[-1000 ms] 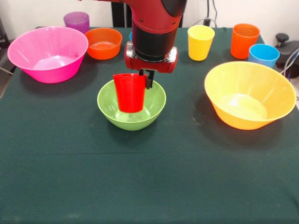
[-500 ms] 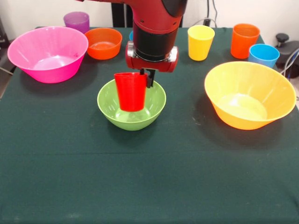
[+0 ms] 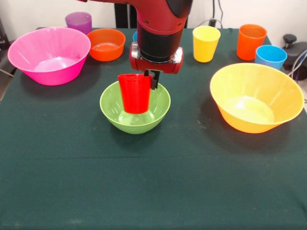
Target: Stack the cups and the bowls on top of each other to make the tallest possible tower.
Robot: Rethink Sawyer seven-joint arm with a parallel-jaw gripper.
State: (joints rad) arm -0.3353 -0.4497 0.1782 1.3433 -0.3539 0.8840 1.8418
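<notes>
My gripper (image 3: 148,79) is shut on the rim of the red cup (image 3: 135,94). It holds the cup upright and slightly tilted over the middle of the lime green bowl (image 3: 114,116). The cup's base hangs inside the bowl, and I cannot tell whether it touches the bowl's floor. One black finger (image 3: 154,80) shows outside the cup's right wall. The other finger is hidden. No tower stands anywhere on the table.
The pink bowl (image 3: 48,56) sits far left, with the small orange bowl (image 3: 106,44) and purple cup (image 3: 78,22) behind it. A blue sliver (image 3: 135,36) peeks from behind the arm. The yellow-orange bowl (image 3: 256,98) is right, with yellow (image 3: 206,44), orange (image 3: 251,42) and light blue (image 3: 270,57) cups behind it.
The gripper has barely moved and still holds the red cup above the green bowl. Nothing else has moved.
</notes>
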